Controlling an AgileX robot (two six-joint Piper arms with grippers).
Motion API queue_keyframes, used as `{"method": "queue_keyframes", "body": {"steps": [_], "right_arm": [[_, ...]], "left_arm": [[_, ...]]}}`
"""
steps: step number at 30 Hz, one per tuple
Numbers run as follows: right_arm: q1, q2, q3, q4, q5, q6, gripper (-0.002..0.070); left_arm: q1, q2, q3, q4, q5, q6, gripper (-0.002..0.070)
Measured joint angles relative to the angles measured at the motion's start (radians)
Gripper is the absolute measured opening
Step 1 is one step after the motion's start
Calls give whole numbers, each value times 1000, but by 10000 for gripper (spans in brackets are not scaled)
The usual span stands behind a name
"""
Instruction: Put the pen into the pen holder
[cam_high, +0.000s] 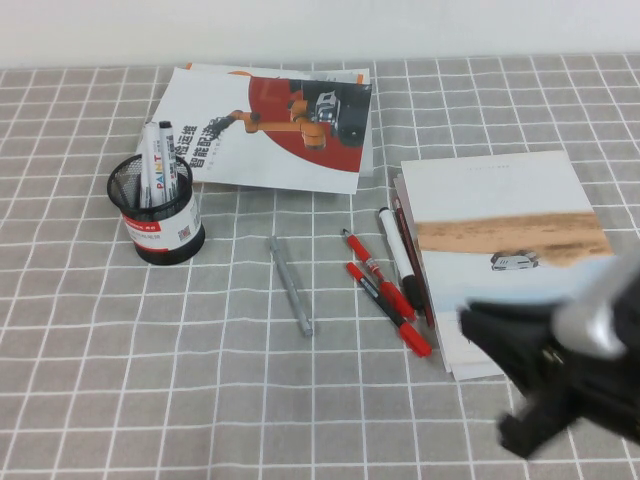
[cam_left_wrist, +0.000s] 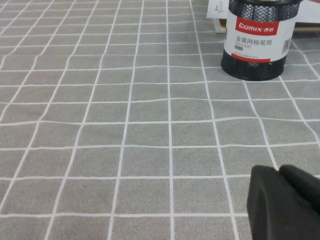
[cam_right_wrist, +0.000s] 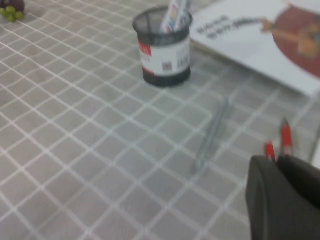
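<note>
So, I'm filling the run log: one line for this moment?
pen: in pen holder | right pincer: shut, empty, near books | left pincer: low over cloth

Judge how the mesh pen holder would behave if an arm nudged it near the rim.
The pen holder is upright on a flat base but stands taller than wide, with markers sticking above the rim, so a high push might tip it. Its open wire mesh suggests it is light and would probably slide on the tablecloth.

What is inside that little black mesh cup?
Two white markers stand in the pen holder, tops poking above its rim. Their lower ends are mostly hidden by the mesh and label band. Both grippers are away from it.
</note>
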Motion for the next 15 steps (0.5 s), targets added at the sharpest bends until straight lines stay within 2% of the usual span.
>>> {"method": "queue_keyframes", "body": {"steps": [4, 7, 15], "right_arm": [[-26, -122, 102, 42, 38, -6, -12], [-112, -215, 173, 33, 35, -38, -12], [-505, -486, 327, -193, -31, -75, -12]], "left_arm": [[0, 0, 0, 0, 0, 0, -3], [0, 0, 0, 0, 0, 0, -3], [0, 0, 0, 0, 0, 0, -3]]}}
